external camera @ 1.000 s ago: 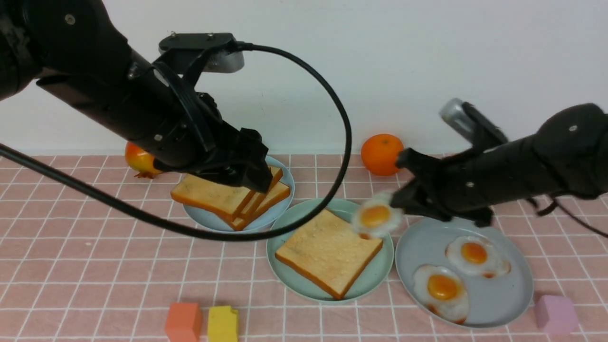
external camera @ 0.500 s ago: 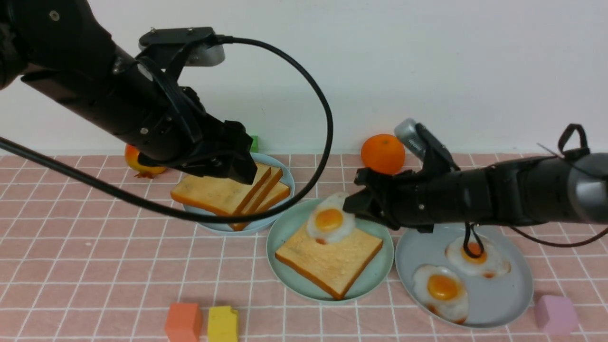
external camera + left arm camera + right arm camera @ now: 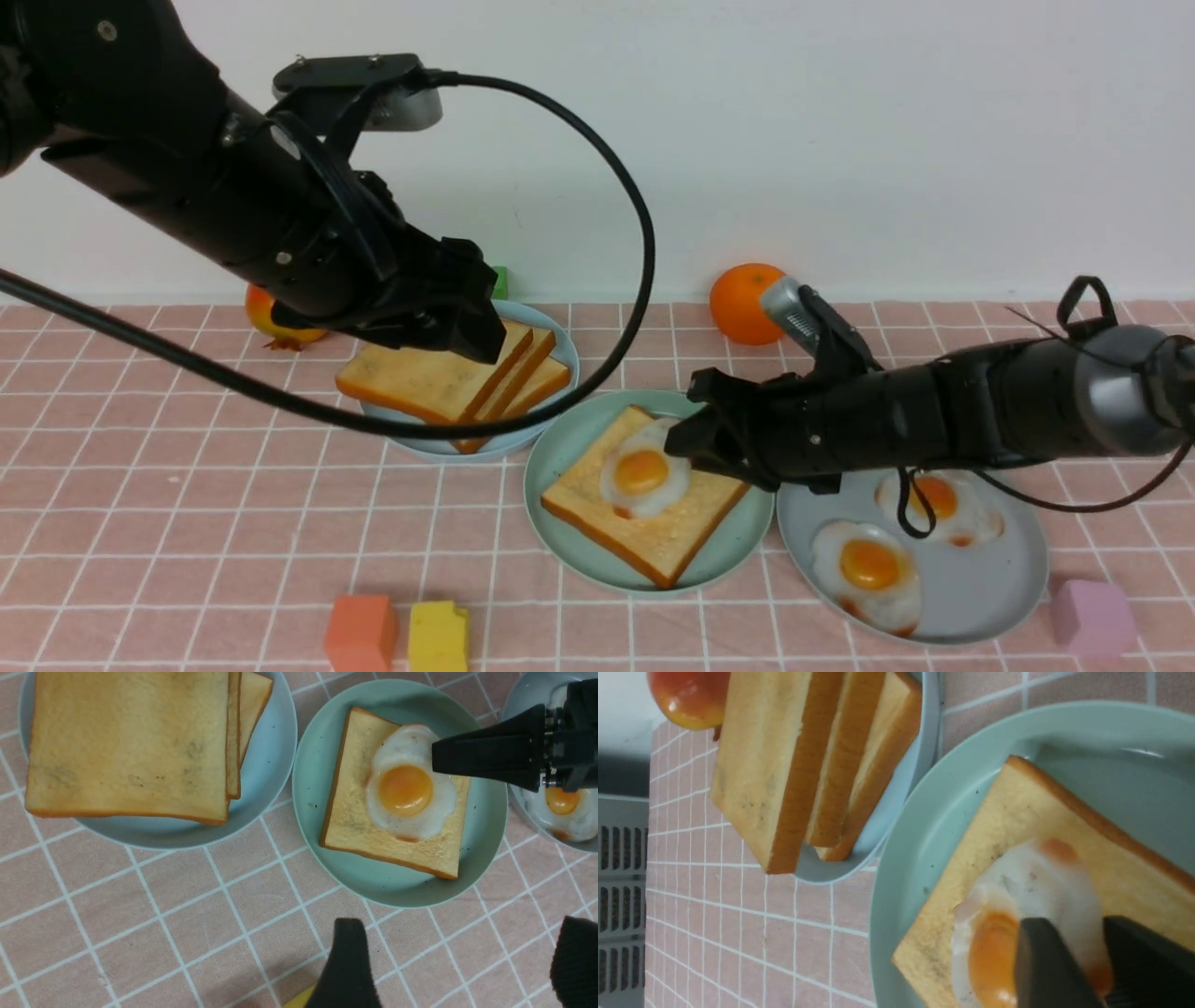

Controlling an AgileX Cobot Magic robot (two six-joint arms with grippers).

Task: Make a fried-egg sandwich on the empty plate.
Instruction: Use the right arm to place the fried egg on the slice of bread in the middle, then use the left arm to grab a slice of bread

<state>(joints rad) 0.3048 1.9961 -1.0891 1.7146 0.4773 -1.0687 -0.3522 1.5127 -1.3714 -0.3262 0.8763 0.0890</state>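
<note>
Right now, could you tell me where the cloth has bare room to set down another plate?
Front left: the cloth left of the orange cube, in front of the pale blue plate. Back right, too, right of the orange. Crowded in the middle: three plates nearly touch, and the right gripper sits over the mint plate.

A pink checked cloth (image 3: 140,485) covers the table, and on it a pale blue plate (image 3: 411,437) carries three overlapping toast slices (image 3: 420,381), with a red-yellow fruit (image 3: 271,317) and a small green block (image 3: 501,280) behind it. An orange (image 3: 742,301) sits by the white wall. To the right, a grey-blue plate (image 3: 990,579) holds two spare eggs (image 3: 868,569); along the near edge stand an orange cube (image 3: 359,633), a yellow block (image 3: 437,637) and a lilac cube (image 3: 1090,616).
</note>
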